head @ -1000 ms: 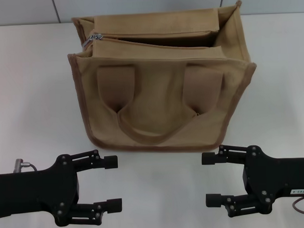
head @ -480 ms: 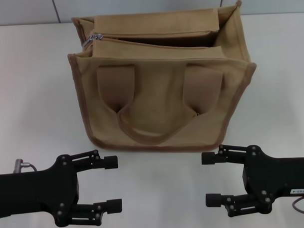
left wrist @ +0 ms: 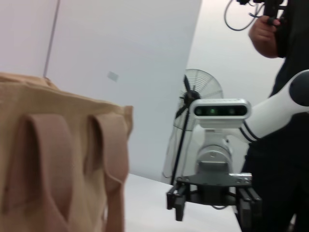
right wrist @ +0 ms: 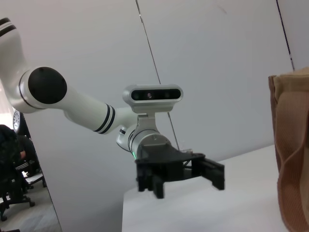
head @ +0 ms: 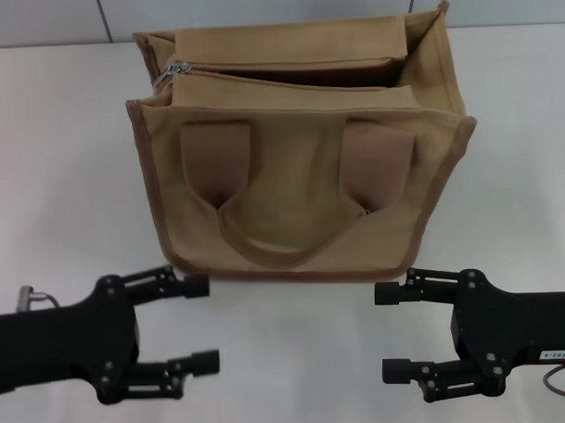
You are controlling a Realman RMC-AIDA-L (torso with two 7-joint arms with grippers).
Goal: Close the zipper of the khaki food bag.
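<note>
The khaki food bag point(head: 309, 187) stands upright on the white table, a looped strap handle facing me. Its zipper point(head: 287, 68) runs along the top and lies open, with the silver pull tab point(head: 174, 69) at the bag's left end. My left gripper point(head: 205, 324) is open and empty in front of the bag's lower left corner. My right gripper point(head: 389, 331) is open and empty in front of the lower right corner. The left wrist view shows the bag's front point(left wrist: 58, 169) and the right gripper point(left wrist: 212, 203) beyond. The right wrist view shows the bag's edge point(right wrist: 289, 154) and the left gripper point(right wrist: 186, 179).
The white table point(head: 68, 182) stretches to both sides of the bag, with a grey wall point(head: 257, 8) behind. In the left wrist view a standing fan point(left wrist: 195, 96) and a person point(left wrist: 285, 58) are behind the right arm.
My left gripper has drawn back a little to the left and tilted, its fingers still apart. The right gripper and the bag have not moved.
</note>
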